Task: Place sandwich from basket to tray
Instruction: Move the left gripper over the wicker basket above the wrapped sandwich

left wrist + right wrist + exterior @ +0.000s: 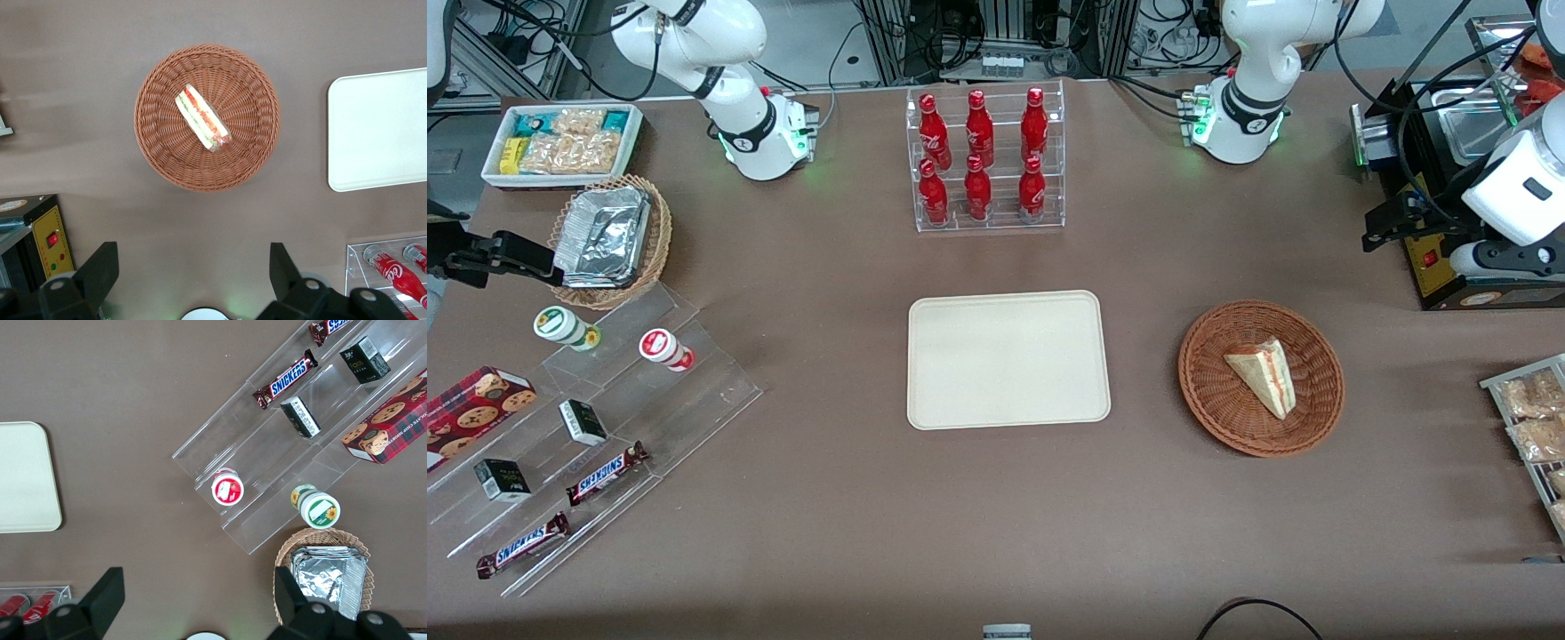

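Note:
The sandwich (1263, 375), a pale bread wedge with a red and green filling edge (203, 125), lies in the round reddish-brown wicker basket (1209, 391) (160, 133). The cream tray (1008, 359) (380, 130) (23, 477) lies flat beside the basket, toward the parked arm's end, with nothing on it. My gripper (1383, 229) (193, 267) hangs high over the table. It is farther from the front camera than the basket and toward the working arm's end. It is open wide, with only bare tabletop between its fingertips.
A black appliance with a yellow panel (1436, 267) (50, 243) stands close by the gripper. A clear rack of red bottles (985, 160) stands farther back than the tray. A wire rack of snack bags (1534, 427) sits at the working arm's end. Clear stepped shelves (605, 427) and a tan basket of foil trays (609, 240) lie toward the parked arm's end.

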